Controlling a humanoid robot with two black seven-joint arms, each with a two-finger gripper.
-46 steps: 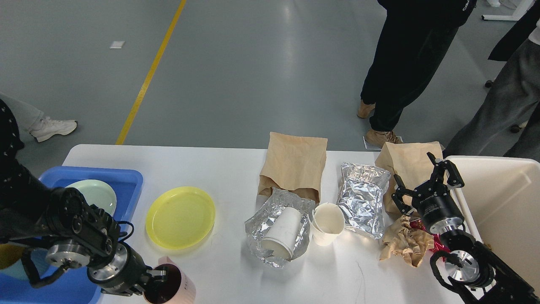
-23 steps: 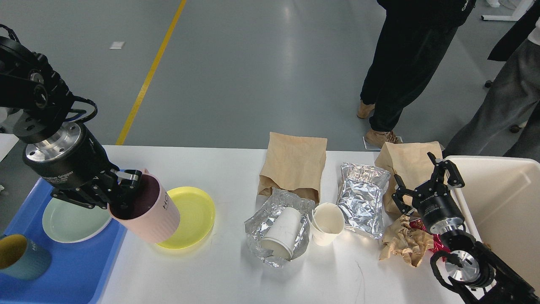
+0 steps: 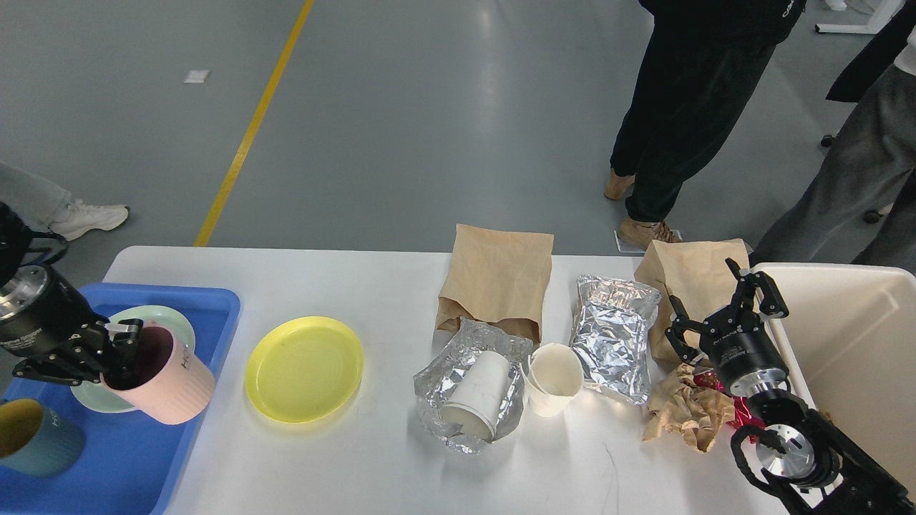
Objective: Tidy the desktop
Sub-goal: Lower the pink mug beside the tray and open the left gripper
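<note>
The white desktop (image 3: 372, 465) spans the view. My left gripper (image 3: 118, 352) is shut on the rim of a pink ribbed cup (image 3: 168, 379), tilted over the blue tray (image 3: 150, 458) at the left. A pale green plate (image 3: 168, 318) and a teal cup (image 3: 36, 440) with a yellow inside sit in that tray. A yellow plate (image 3: 304, 368) lies on the desktop beside the tray. My right gripper (image 3: 719, 304) stands open above a brown paper bag (image 3: 687, 272) at the right, holding nothing.
Mid-table are a brown bag (image 3: 497, 275), crumpled foil (image 3: 436, 386) holding a tipped white paper cup (image 3: 476, 393), an upright paper cup (image 3: 552, 379), a foil pouch (image 3: 615, 332) and crumpled brown paper (image 3: 683, 415). A cream bin (image 3: 851, 336) stands far right. People stand beyond the table.
My left gripper has carried the pink cup up from the table's front edge, then left over the blue tray. The right arm has not moved.
</note>
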